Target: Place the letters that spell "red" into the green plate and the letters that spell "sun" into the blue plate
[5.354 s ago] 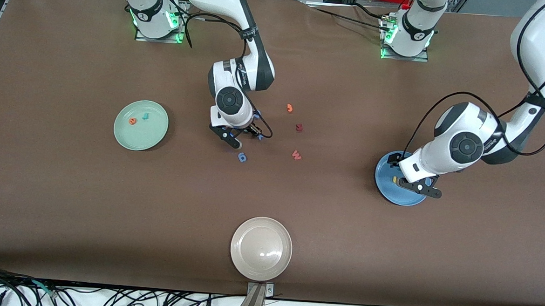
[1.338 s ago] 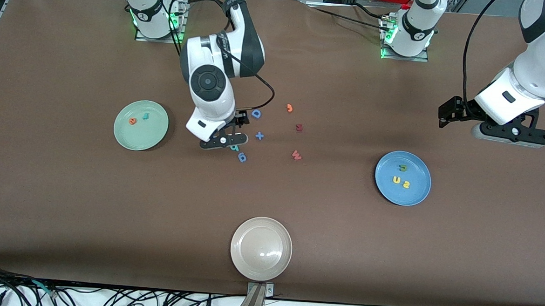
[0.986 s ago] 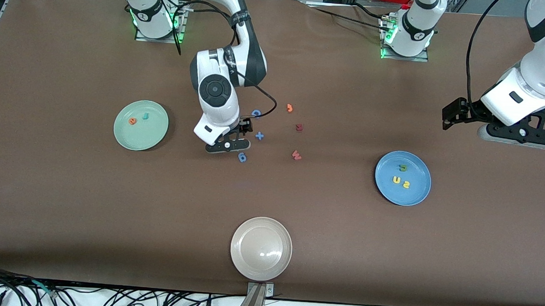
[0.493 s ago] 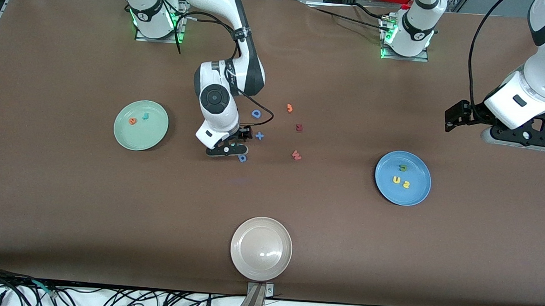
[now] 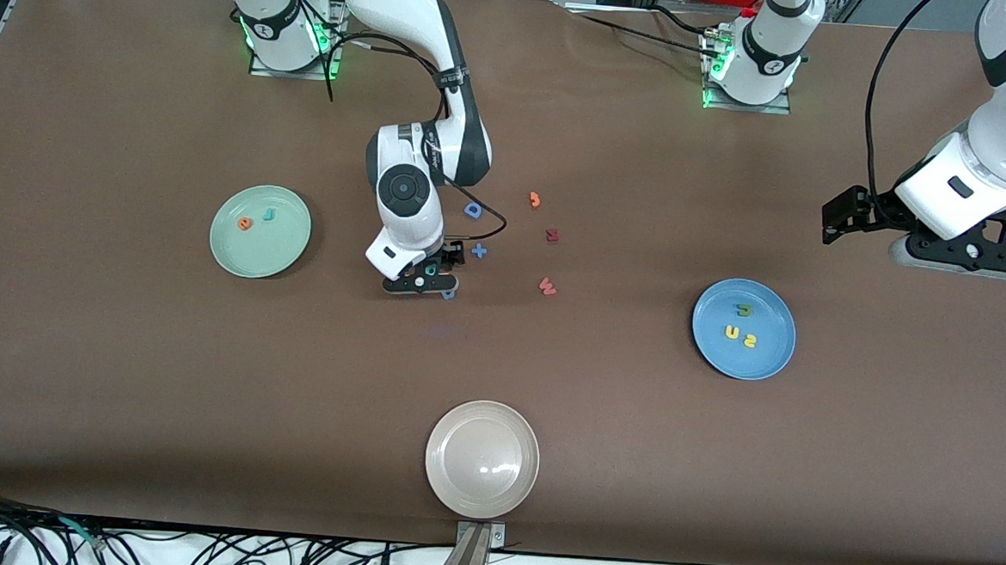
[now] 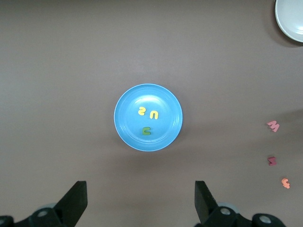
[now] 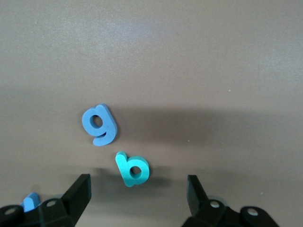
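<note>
The green plate (image 5: pixel 283 249) holds an orange "e" (image 5: pixel 245 224) and a teal "r" (image 5: pixel 269 213). The blue plate (image 5: pixel 766 357) (image 6: pixel 125 101) holds a dark green "n" (image 5: pixel 743 310) (image 6: pixel 146 131), a yellow "u" (image 5: pixel 731 331) (image 6: pixel 154 115) and a yellow "s" (image 5: pixel 750 339) (image 6: pixel 141 111). The teal "d" (image 7: pixel 132 169) (image 5: pixel 429 269) lies flat on the table. My right gripper (image 5: pixel 421 282) (image 7: pixel 138 191) hangs low over it, open, one finger on each side and neither touching. My left gripper (image 5: pixel 956 255) (image 6: pixel 140 198) waits open and empty over bare table at the left arm's end.
A blue "g" (image 7: pixel 99 124) (image 5: pixel 448 293) lies right beside the teal "d". A blue D (image 5: pixel 472 209), a blue plus (image 5: pixel 479 250), an orange piece (image 5: pixel 535 200), a dark red letter (image 5: pixel 552 234) and a red W (image 5: pixel 547 286) lie mid-table. A cream plate (image 5: pixel 445 477) sits by the front edge.
My right gripper has moved toward the front camera until it straddles the teal "d". My left gripper has risen well up from the table.
</note>
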`<state>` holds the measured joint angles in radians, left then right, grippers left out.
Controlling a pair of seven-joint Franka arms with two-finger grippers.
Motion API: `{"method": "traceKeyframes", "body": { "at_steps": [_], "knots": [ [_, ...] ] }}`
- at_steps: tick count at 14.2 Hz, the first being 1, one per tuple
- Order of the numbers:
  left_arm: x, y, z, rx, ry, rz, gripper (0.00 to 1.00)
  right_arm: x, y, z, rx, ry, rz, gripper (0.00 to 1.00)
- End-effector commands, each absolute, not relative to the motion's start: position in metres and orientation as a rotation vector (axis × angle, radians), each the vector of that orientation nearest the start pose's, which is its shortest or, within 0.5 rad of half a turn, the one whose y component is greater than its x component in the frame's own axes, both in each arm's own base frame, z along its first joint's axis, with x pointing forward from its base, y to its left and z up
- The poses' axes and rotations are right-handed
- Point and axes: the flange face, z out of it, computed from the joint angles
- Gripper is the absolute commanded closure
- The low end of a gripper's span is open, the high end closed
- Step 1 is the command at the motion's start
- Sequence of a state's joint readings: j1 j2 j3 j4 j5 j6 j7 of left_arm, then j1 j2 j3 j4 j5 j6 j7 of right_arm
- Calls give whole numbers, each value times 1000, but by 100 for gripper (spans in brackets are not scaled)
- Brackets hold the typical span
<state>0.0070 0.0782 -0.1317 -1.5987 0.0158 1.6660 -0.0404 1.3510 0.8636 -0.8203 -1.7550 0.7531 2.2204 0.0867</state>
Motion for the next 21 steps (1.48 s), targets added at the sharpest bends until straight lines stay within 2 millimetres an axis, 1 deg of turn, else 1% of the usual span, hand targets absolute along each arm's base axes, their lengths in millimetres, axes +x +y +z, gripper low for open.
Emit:
{"method": "traceKeyframes", "body": {
  "at_steps": [1,3,7,8,10,11,13,14,16,18,20,21],
  "knots": [
    [586,-65,579,-3147,159,5,0,524,386,179,-3160,-135,8,9],
    [586,-66,581,-3147,161,0,0,524,387,176,-3161,-138,-12,12],
    [585,-66,580,-3147,164,4,0,523,388,172,-3159,-137,-8,13],
    [586,-66,581,-3147,161,2,0,523,388,172,-3159,-134,-8,19],
    [586,-66,581,-3147,161,2,0,523,388,171,-3160,-137,-12,39],
    [586,-66,581,-3147,161,0,0,523,388,171,-3160,-137,-12,44],
    [586,-66,581,-3145,162,2,0,523,388,171,-3160,-139,-12,58],
    [586,-65,581,-3145,159,2,0,523,388,171,-3161,-141,-13,68],
    [586,-65,581,-3145,159,2,0,523,389,173,-3160,-142,-13,92],
    [586,-66,581,-3145,159,2,0,523,390,173,-3159,-146,-14,100],
    [585,-66,581,-3146,152,2,0,525,389,180,-3152,-153,-17,100],
    [585,-66,581,-3146,152,2,0,530,382,188,-3155,-136,-17,100]
  ]
}}
